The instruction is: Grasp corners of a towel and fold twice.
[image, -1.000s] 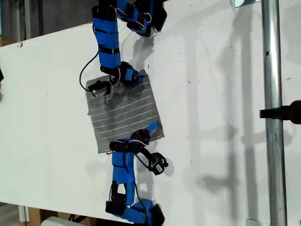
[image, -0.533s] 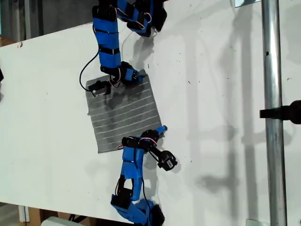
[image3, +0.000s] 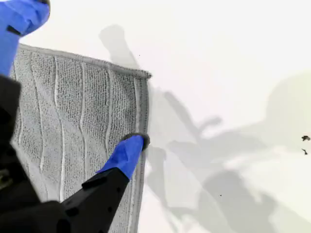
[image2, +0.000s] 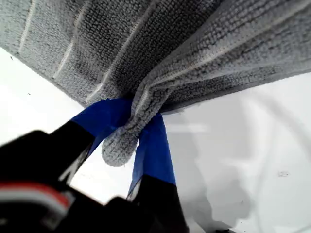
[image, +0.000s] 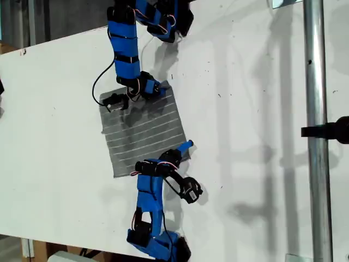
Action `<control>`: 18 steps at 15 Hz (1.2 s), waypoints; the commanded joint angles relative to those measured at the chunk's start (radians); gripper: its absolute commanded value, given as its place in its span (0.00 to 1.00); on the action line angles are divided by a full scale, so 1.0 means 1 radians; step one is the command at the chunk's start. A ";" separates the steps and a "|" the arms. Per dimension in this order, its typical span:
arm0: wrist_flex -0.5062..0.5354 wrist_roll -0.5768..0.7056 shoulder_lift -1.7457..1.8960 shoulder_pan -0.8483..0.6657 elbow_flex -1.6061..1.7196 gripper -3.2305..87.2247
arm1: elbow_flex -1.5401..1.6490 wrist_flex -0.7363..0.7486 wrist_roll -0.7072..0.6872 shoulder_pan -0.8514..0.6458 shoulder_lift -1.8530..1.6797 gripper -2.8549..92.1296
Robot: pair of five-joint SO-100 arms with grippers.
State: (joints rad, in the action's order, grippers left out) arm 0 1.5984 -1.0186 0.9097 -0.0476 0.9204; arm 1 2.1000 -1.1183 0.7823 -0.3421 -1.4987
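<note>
The grey towel [image: 142, 134] with thin white stripes lies flat on the white table. My first gripper [image: 158, 89] is at its upper right corner in the exterior view. It is shut on that corner [image2: 119, 145], which is bunched between the blue fingers [image2: 153, 145]. My second gripper [image: 181, 150] is at the towel's lower right part in the exterior view. It stands open, with one fingertip [image3: 130, 150] hovering above the towel's edge. A free corner [image3: 145, 74] lies flat a short way off.
The white table [image: 245, 109] stretches out to the exterior view's right of the towel. A metal pole [image: 316, 82] with a black clamp [image: 330, 131] stands upright at that view's right. The table's edge runs along that view's top left and bottom.
The second arm swung toward the exterior view's right, then came slightly back, its gripper staying by the towel's lower right part. The first arm and the towel have not moved.
</note>
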 commanded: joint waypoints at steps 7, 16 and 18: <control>-0.107 0.097 -0.130 -0.160 -0.058 0.51 | 0.008 0.011 -0.003 0.005 -0.014 0.03; 0.017 0.026 -0.173 -0.127 -0.055 0.13 | 0.009 0.011 -0.003 0.006 -0.017 0.03; 0.040 0.026 -0.161 -0.104 -0.051 0.12 | 0.009 0.012 0.000 0.012 -0.026 0.03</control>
State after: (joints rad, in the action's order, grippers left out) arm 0 1.5892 -0.9910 0.7286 -0.1733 0.8590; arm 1 2.1031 -1.1091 0.7823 -0.3359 -1.5064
